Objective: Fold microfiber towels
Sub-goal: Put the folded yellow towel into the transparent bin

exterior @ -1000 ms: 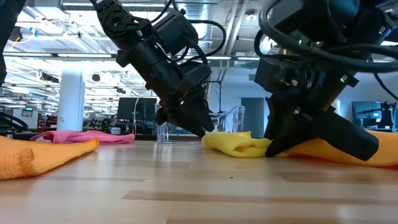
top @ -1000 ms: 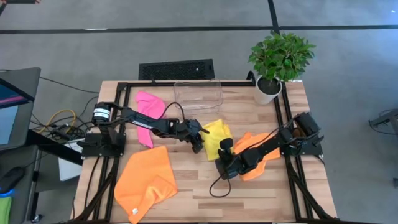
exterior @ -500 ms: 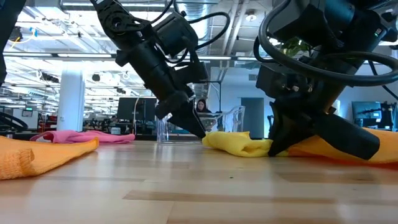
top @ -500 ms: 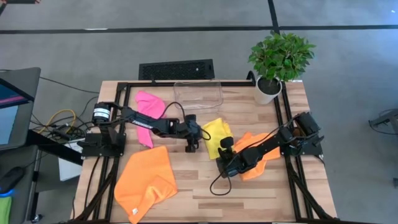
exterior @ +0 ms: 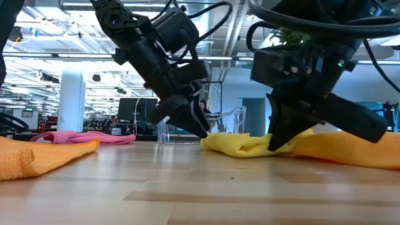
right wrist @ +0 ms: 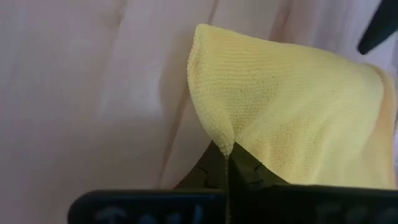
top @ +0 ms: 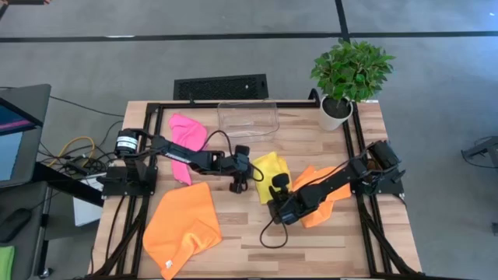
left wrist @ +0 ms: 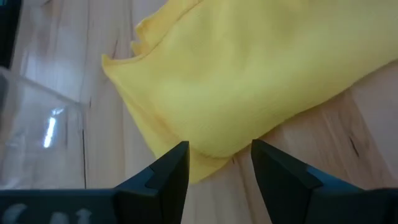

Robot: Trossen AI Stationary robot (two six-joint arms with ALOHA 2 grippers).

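Observation:
A crumpled yellow towel (top: 272, 165) lies mid-table; it also shows in the low view (exterior: 240, 144). My left gripper (top: 250, 174) is open and low at the towel's left edge, which lies between the fingertips in the left wrist view (left wrist: 214, 155). My right gripper (top: 277, 185) is shut on the towel's near corner. One orange towel (top: 183, 225) lies partly folded at the near left. The other (top: 331, 194) lies under my right arm. A pink towel (top: 185, 140) lies at the far left. My left gripper has one open finger (left wrist: 171, 171) on either side of the yellow towel's left edge; I cannot tell whether they touch it. My right gripper pinches the towel's near corner (right wrist: 214, 134) between its two shut fingers, coming down at a slant from the near right. The corner is raised a little (exterior: 294, 136); the remainder lies on the table.
A clear plastic bin (top: 249, 117) stands at the far edge behind the yellow towel. A potted plant (top: 346, 78) stands at the far right corner. Bare wood (top: 257, 249) runs along the near edge between the orange towels.
My right gripper has drawn the yellow towel's near corner up a little, while most of the towel stays on the table. My left gripper has turned about beside the towel's left edge and now points at it, low over the table.

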